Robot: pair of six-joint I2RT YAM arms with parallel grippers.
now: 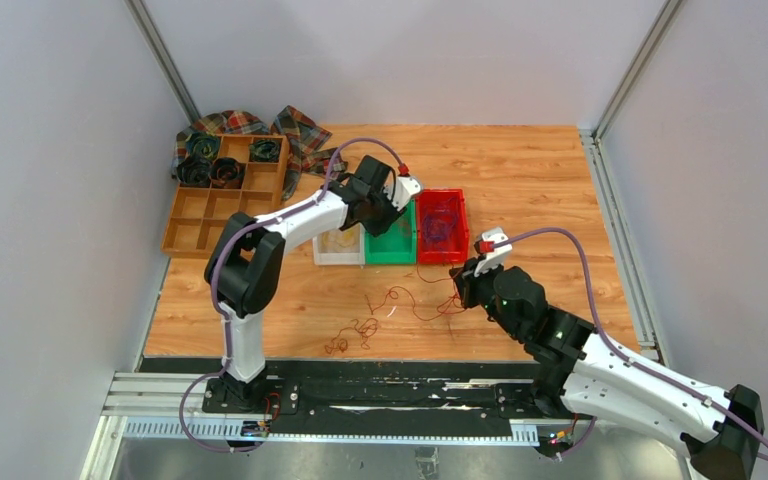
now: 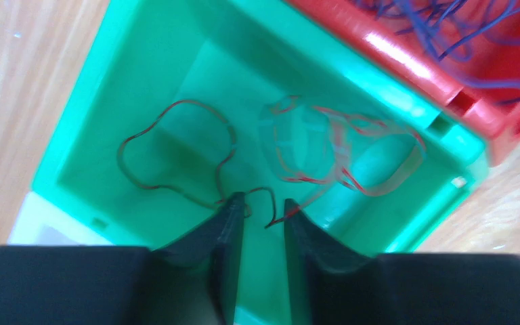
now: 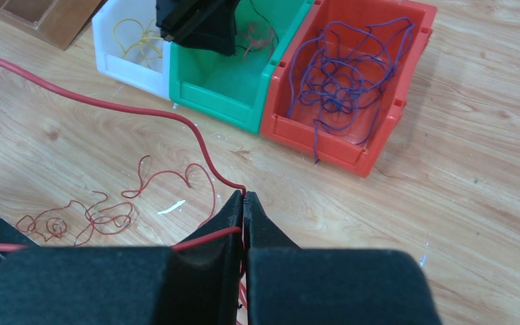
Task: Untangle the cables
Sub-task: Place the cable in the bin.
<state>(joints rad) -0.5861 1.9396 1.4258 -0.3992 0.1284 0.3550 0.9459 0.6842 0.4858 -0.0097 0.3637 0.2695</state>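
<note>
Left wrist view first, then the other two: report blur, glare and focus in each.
Left wrist view: smeared, the red wires in the green bin ghosted, a glare streak on the red bin rim. Right wrist view: sharp on table and purple wires, the right gripper, pinching a red wire, a featureless black. Top external view: even light, wires on the table barely resolved.

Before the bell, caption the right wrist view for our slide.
Right gripper shut on a red cable; purple cables lie in the red bin.
</note>
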